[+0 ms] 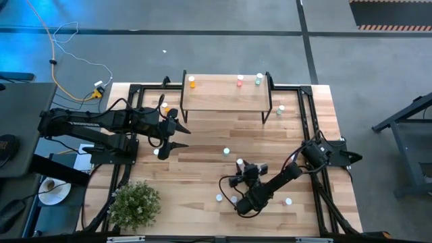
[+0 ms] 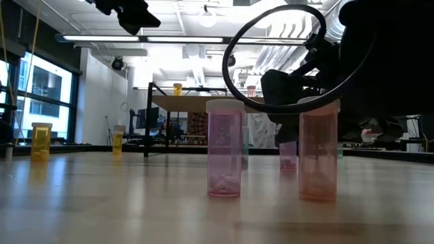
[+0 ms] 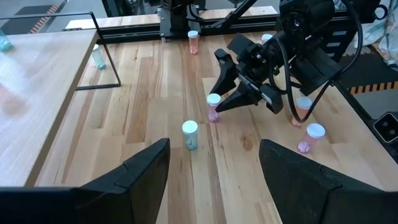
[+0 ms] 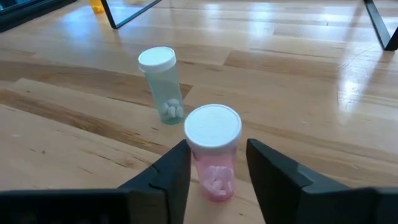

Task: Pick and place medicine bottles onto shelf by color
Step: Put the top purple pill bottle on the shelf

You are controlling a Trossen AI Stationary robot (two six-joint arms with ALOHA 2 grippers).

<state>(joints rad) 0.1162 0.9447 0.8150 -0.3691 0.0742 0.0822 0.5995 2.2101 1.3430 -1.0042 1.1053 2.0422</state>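
Note:
The shelf [image 1: 226, 94] stands at the far middle of the table and bears an orange [image 1: 192, 82], a red [image 1: 240, 81] and a green bottle [image 1: 258, 79]. A pink bottle [image 4: 214, 171] with a white cap stands upright on the table, near the middle right. My right gripper [image 4: 217, 146] is low there, with one finger on either side of the bottle just below its cap. A pale green bottle [image 4: 163, 87] stands a little beyond it. My left gripper [image 3: 214, 146] hangs open above the table's left part, with nothing between its fingers. My right gripper comes at the pink bottle slanting down from the table's near right, its fingers [image 4: 177, 165] beside the bottle's body under the cap [image 4: 213, 127]. A sliver of gap shows at one finger. Whether the other finger touches, I cannot tell. The bottle stands upright on the table.
More bottles [image 1: 219, 198] stand near the right arm [image 1: 288, 201], beside the shelf's right leg [image 1: 281, 109] and at its left [image 1: 164, 106]. A potted plant [image 1: 135, 202] sits at the near left corner. Black frame rails [image 1: 307, 115] run along the table's sides.

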